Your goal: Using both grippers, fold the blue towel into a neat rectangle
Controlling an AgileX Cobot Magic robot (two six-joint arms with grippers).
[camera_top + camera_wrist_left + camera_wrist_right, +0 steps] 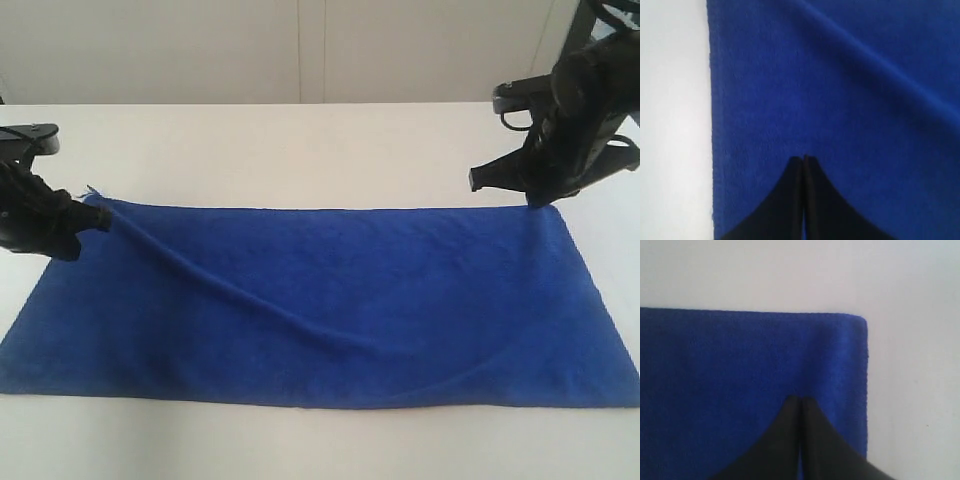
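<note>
The blue towel (330, 300) lies spread lengthwise on the white table, with a long raised crease running from its far left corner toward the middle. My left gripper (100, 218) sits at that far left corner, its jaws shut above the cloth. In the left wrist view the closed gripper (804, 159) points over the towel (840, 90). My right gripper (540, 200) is at the far right corner, also shut above the towel. The right wrist view shows the closed gripper (800, 399) over the towel (740, 360) near its corner.
The white table (300, 150) extends bare behind the towel to a pale wall. The towel's near edge runs close to the table's front. The right arm's black body rises above the far right corner.
</note>
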